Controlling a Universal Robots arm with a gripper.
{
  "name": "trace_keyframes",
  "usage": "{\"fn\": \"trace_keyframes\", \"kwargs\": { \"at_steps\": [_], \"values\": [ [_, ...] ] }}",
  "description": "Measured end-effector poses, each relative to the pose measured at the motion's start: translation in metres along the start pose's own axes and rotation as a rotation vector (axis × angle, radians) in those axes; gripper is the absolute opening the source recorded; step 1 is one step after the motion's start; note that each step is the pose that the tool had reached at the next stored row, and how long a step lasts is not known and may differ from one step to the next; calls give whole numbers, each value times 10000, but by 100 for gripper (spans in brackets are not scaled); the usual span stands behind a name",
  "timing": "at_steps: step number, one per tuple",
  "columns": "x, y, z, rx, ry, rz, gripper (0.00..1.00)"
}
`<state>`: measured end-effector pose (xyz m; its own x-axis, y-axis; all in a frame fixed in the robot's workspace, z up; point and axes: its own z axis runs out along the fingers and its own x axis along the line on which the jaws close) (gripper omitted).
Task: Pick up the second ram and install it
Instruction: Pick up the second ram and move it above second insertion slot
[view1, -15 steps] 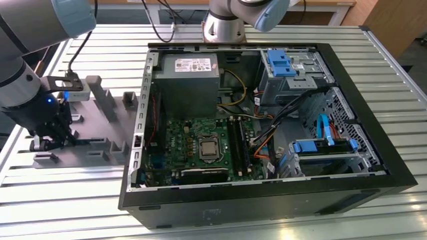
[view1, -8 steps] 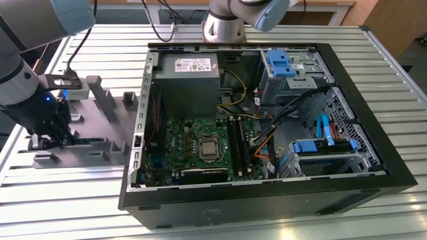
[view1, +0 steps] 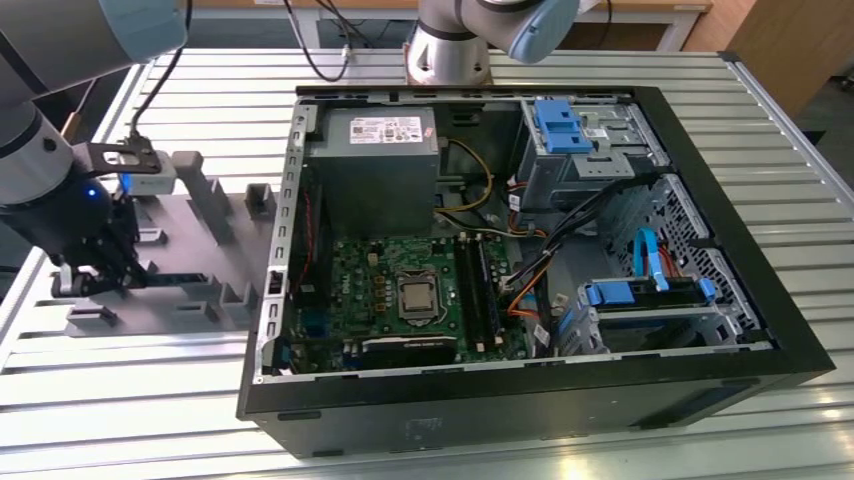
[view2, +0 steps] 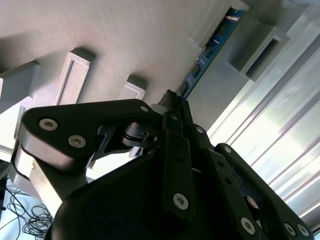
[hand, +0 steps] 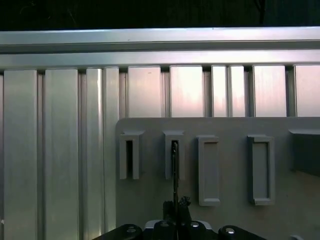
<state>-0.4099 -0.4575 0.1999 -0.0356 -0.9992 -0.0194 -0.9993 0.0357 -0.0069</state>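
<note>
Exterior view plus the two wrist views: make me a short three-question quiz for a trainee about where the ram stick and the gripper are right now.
1. Fill in: in the exterior view, the gray holder tray stands to the ___ of the computer case (the exterior view's left or right).
2. Choose: the gripper is A) open above the motherboard, B) shut on the second ram, C) shut on an orange cable.
3. True or false: the second ram sits in a motherboard slot.
Key: 1 left; 2 B; 3 false, it is at the gray holder tray.
</note>
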Motion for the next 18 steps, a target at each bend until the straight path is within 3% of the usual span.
{"fn": "trace_keyframes", "kwargs": {
  "at_steps": [8,18],
  "values": [
    [-1,-1,-60,0,0,0,14],
    [-1,0,-80,-7,2,0,14]
  ]
}}
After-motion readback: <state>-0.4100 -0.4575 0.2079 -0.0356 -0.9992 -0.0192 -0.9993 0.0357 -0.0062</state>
